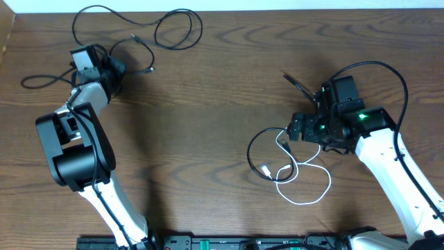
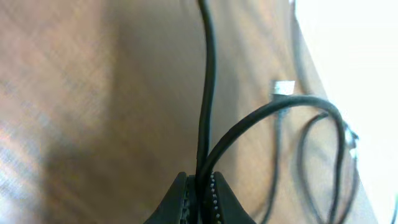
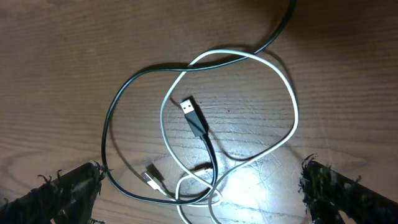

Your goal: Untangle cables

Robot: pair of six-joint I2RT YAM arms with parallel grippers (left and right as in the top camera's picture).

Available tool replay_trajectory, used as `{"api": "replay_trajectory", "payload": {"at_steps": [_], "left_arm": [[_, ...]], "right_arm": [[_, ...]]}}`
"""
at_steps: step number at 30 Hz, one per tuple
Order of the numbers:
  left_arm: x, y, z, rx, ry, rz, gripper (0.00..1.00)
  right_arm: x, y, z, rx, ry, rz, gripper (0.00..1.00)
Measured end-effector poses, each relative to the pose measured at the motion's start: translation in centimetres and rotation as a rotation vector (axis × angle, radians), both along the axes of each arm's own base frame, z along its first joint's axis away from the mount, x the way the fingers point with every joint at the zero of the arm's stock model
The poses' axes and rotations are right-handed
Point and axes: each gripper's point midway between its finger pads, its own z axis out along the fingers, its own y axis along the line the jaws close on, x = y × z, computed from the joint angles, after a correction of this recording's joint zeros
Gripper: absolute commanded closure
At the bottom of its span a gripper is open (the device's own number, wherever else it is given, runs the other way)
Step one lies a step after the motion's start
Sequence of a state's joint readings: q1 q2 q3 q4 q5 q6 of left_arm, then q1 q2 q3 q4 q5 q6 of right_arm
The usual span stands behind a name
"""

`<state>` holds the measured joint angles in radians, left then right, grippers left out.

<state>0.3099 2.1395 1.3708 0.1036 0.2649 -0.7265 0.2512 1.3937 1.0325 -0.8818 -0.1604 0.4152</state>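
Observation:
A thin black cable (image 1: 41, 79) sprawls in loops across the table's far left, and my left gripper (image 1: 118, 69) is among those loops. In the left wrist view the left gripper (image 2: 202, 183) is shut on that black cable (image 2: 207, 93), with two strands passing between the jaws. A silver plug (image 2: 283, 88) lies beyond. At the right, a white cable (image 1: 304, 202) and a second black cable (image 1: 251, 149) lie looped through each other. My right gripper (image 1: 289, 133) hovers over them, open. Below the right gripper (image 3: 202, 193), the white cable (image 3: 292, 106) crosses the black cable (image 3: 112, 118), whose USB plug (image 3: 189, 107) lies inside the loops.
The wooden table (image 1: 208, 125) ends at a white edge (image 1: 277, 5) along the far side. A thicker black arm cable (image 1: 395, 76) arcs over the right arm. Both arm bases stand at the near edge.

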Motion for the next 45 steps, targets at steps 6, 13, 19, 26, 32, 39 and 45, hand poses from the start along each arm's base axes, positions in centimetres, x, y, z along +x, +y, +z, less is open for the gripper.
{"api": "replay_trajectory", "payload": {"at_steps": [6,13,19,26,32,39,45], "left_arm": [[4.2,1.4,7.1,0.051,-0.162,0.001,0.93],[6.2,2.0,12.0,0.105,-0.244,-0.018,0.30],[5.3,1.8,7.4,0.135,-0.113,-0.075,0.15],[2.6,1.5,3.7,0.177,0.070,-0.169,0.14],[0.4,4.4,4.0,0.282,0.207,-0.161,0.14],[-1.8,7.8,4.0,0.496,0.358,-0.140,0.14],[-4.1,7.8,2.8,0.507,0.474,-0.176,0.14]], "right_arm": [[0.0,0.0,0.0,0.000,0.000,0.000,0.01],[0.0,0.0,0.0,0.002,0.001,-0.002,0.01],[-0.3,0.0,-0.1,0.004,0.017,-0.014,0.01],[-0.5,0.0,-0.1,0.006,0.025,-0.019,0.01],[-0.8,-0.1,-0.2,0.003,0.041,-0.021,0.01],[-0.8,-0.1,-0.2,0.004,0.040,-0.021,0.01],[-0.7,0.0,-0.2,0.006,0.037,-0.021,0.01]]}}
